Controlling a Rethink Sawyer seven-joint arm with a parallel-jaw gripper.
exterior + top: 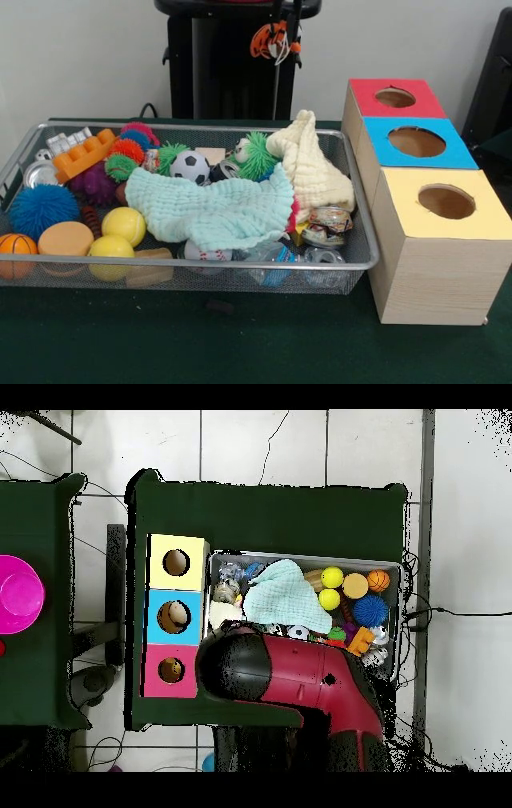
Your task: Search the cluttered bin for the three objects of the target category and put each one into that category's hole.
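The bin sits on the green table, filling most of its left and middle in your front view, with its right end just beside the three boxes. It is heaped: a mint cloth lies across the middle, a cream cloth is bunched against the far right corner, and a soccer ball shows just behind the mint cloth. Along the left end you have a basketball, a blue spiky ball, two yellow balls (one nearer the front rim than the other), and an orange block towards the far rim. A crushed can lies under the cream cloth near the right end; its print is too small to read.

The boxes run in a row along the table's right edge: yellow box nearest the front, blue box next, red box farthest back, each with a round hole on top. No writing is legible anywhere.

The gripper hangs high at the far edge above the bin's back rim; I cannot tell whether it is open or closed. From overhead, the arm covers the bin's far side.
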